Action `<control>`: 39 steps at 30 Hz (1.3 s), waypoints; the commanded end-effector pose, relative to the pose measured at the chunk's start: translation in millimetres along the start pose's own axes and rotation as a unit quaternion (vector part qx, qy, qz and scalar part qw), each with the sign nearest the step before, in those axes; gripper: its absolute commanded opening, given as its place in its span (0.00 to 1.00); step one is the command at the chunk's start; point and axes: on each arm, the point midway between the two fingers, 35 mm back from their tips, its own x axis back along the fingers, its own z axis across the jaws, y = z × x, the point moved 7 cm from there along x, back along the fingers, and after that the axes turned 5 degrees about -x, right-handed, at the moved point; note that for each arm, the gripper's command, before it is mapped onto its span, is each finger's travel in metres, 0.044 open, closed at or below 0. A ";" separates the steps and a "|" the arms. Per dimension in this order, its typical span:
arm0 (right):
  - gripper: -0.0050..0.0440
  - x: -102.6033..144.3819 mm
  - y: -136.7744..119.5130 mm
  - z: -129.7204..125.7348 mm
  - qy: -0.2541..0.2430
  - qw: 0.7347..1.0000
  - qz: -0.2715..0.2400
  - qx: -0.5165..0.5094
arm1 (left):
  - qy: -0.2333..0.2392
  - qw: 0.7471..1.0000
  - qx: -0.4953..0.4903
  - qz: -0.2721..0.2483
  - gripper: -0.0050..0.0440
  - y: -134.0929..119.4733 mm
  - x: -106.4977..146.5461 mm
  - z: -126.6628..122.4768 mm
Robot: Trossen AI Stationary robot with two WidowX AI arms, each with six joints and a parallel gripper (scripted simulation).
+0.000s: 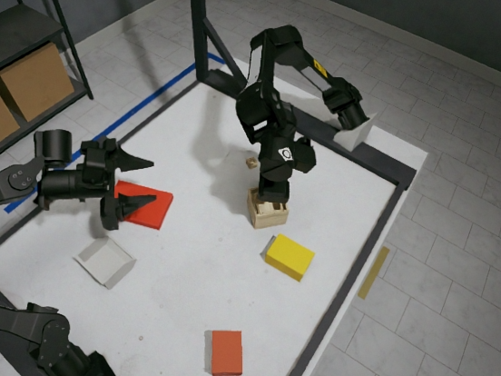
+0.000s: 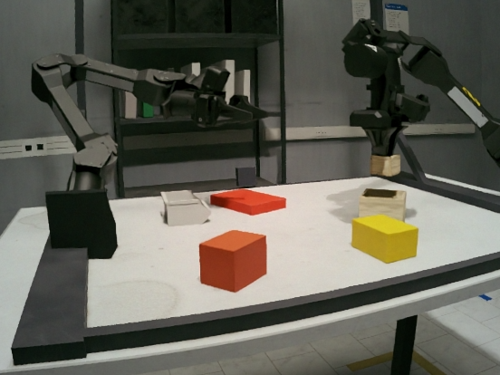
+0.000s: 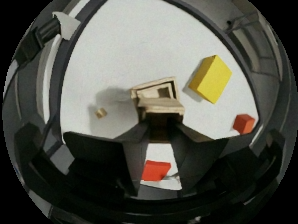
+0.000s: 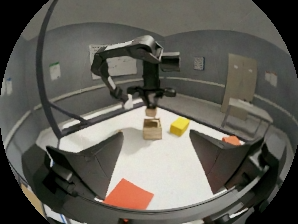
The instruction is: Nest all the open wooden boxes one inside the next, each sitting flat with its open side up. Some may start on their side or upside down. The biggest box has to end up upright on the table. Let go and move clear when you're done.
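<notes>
Robotics lab: fenced white worktable (image 1: 191, 272) (image 2: 149, 267), robot arms (image 1: 288, 41) (image 2: 101, 74), tiled floor (image 1: 436, 254), storage shelf (image 1: 68, 50) (image 2: 283, 91), wall notices (image 2: 397, 18).

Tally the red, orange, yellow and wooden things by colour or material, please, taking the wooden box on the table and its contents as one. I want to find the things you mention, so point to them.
Red slab (image 1: 159, 209) (image 2: 251, 201) (image 3: 156, 171) (image 4: 129, 194): 1
Orange block (image 1: 227, 353) (image 2: 233, 260) (image 3: 244, 123) (image 4: 231, 140): 1
Yellow block (image 1: 289, 257) (image 2: 385, 237) (image 3: 211, 79) (image 4: 180, 126): 1
Wooden: 3 (large box (image 1: 268, 221) (image 2: 394, 208) (image 3: 152, 84) (image 4: 152, 134), tiny piece (image 1: 251, 162) (image 3: 101, 113), box in left hand: held box (image 2: 385, 165) (image 3: 160, 106) (image 4: 151, 111), left hand (image 1: 274, 200) (image 2: 385, 151) (image 3: 160, 125) (image 4: 151, 104))
Total: 6
</notes>
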 end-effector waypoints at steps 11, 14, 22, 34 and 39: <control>0.92 1.8 0.2 0.0 0.004 1.000 -0.001 -0.003 | -0.011 0.990 0.143 0.003 0.44 -3.2 5.2 0.1; 0.92 1.8 0.2 0.0 0.004 1.000 -0.001 -0.003 | -0.012 0.989 0.145 0.004 0.44 -3.3 5.0 -0.2; 0.92 1.8 0.2 0.0 0.004 1.000 -0.001 -0.003 | -0.011 0.990 0.143 0.004 0.44 -5.4 -1.7 2.3; 0.92 1.8 0.2 0.0 0.004 1.000 -0.001 -0.003 | -0.011 0.990 0.143 0.005 0.44 -5.5 -13.1 2.0; 0.92 1.8 0.2 0.0 0.004 1.000 -0.001 -0.003 | -0.011 0.990 0.143 0.005 0.44 -5.5 -19.0 1.9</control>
